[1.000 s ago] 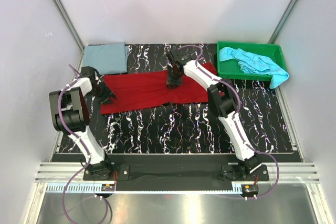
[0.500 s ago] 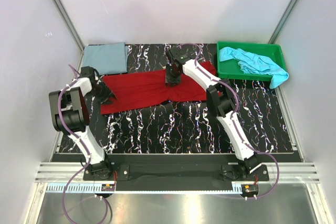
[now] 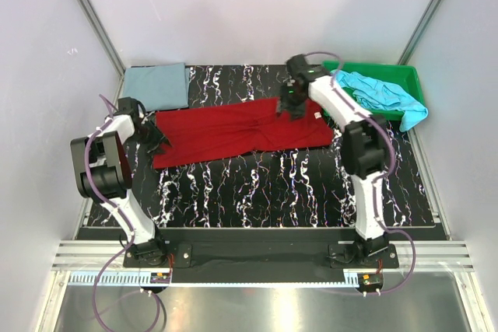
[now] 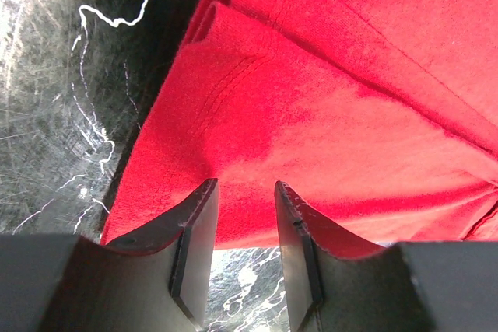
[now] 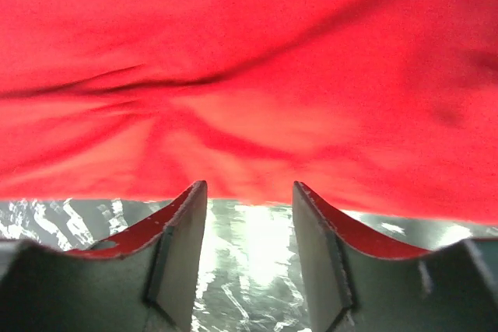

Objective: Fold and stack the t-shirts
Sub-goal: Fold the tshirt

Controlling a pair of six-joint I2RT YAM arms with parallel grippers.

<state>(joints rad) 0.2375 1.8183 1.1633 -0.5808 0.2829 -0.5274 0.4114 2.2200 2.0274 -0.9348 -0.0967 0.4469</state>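
The deep red t-shirt [image 3: 226,130] lies spread flat across the middle of the black marbled table [image 3: 257,192]. My left gripper [image 3: 158,141] is open at its left end; in the left wrist view [image 4: 243,188] the tips sit at the cloth's [image 4: 350,114] near edge and hold nothing. My right gripper [image 3: 286,108] is open at the shirt's far edge, right of the middle; in the right wrist view [image 5: 249,188] the tips are at the edge of the red cloth [image 5: 249,52]. The grey-blue t-shirt [image 3: 156,85] lies folded at the back left. The turquoise t-shirt [image 3: 373,91] lies crumpled in the tray.
The green plastic tray [image 3: 393,68] stands at the back right, with turquoise cloth hanging over its right corner [image 3: 416,114]. White walls and metal posts close in the table on three sides. Bare marbled table shows in front of the red shirt.
My right gripper has moved from the middle of the red shirt to the right along its far edge. The shirt's right end now lies flatter and further right. The left gripper has barely moved.
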